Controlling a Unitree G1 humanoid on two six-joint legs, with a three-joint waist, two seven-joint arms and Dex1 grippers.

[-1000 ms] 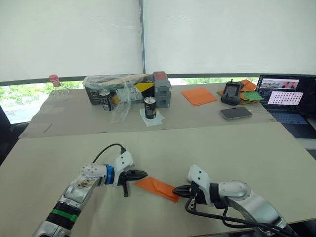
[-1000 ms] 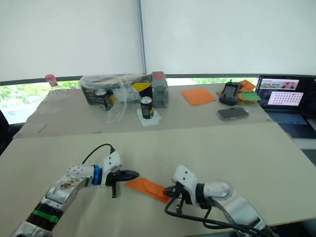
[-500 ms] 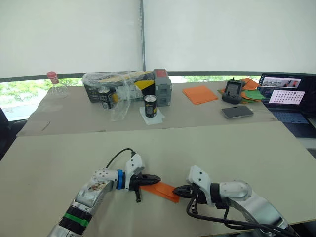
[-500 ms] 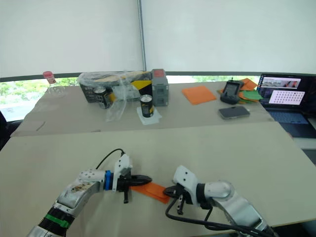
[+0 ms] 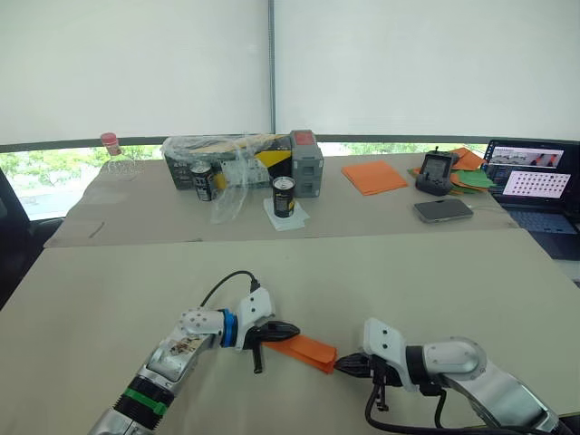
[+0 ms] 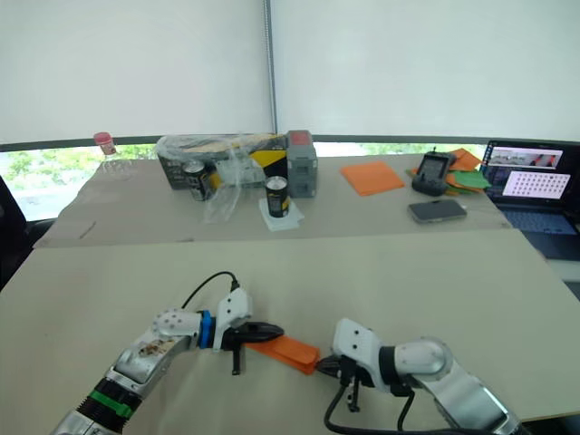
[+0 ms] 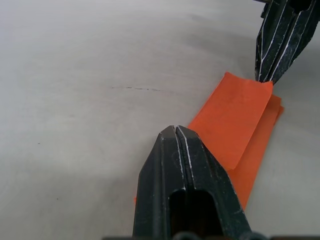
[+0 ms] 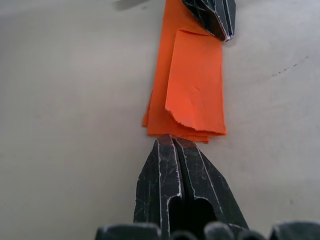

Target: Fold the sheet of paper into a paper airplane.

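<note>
Item: sheet of paper, orange, folded into a narrow layered strip, lying flat on the near table between the two grippers. Left gripper, fingers closed together, presses its tip on one end (apparently to pin the layers flat). Right gripper, likewise closed and holding nothing, touches the opposite end, probably steadying it for creasing.
</note>
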